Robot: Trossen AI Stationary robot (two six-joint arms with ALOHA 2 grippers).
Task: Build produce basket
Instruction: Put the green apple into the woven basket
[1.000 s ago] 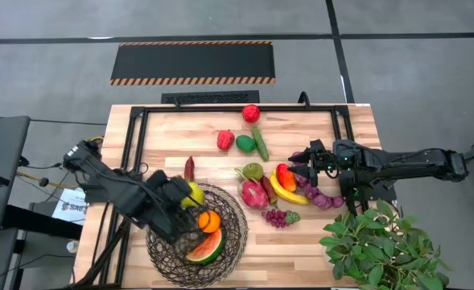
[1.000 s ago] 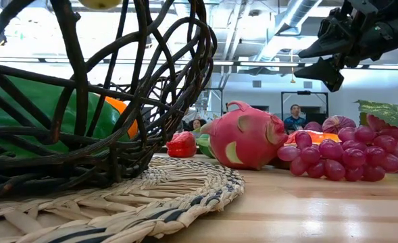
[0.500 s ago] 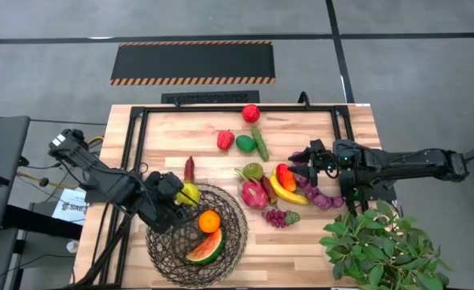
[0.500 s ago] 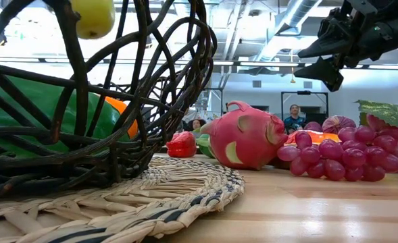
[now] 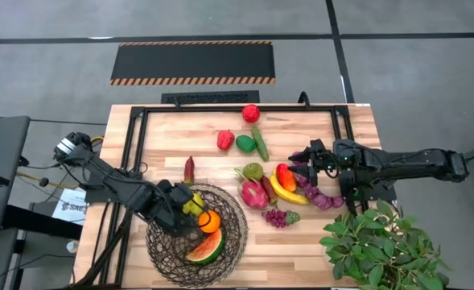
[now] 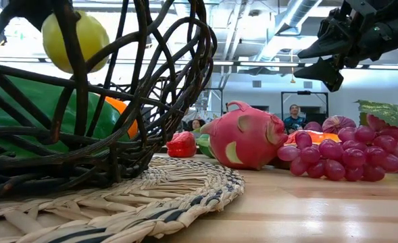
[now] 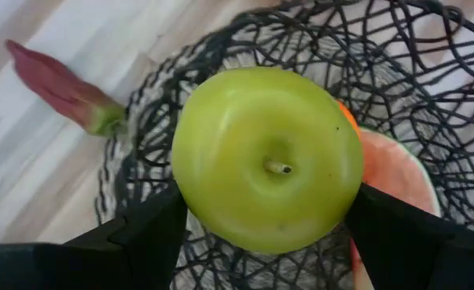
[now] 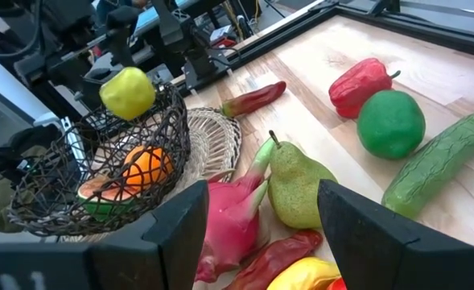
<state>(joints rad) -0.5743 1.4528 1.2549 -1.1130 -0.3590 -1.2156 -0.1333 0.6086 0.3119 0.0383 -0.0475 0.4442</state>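
- Basket (image 5: 232,234), lower centre-left in my high view, sits on a woven mat (image 6: 185,185). Inside: orange (image 5: 210,221) and watermelon slice (image 5: 207,248).
- My left gripper (image 5: 190,205) is over the basket's upper-left rim, fingers clamped on a green apple (image 7: 269,157); the apple fills the gap, one finger (image 7: 148,238) on each side.
- My right gripper (image 5: 303,161), fingers apart and holding nothing, hovers right of centre, over the purple onions.
- Dragonfruit (image 5: 253,193), grapes (image 5: 278,217), pear (image 5: 253,171) and cucumber (image 5: 260,142) lie on the table (image 5: 317,242), outside the basket.

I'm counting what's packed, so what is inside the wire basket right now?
The basket holds an orange and a watermelon slice. The left gripper holds a green apple above them.
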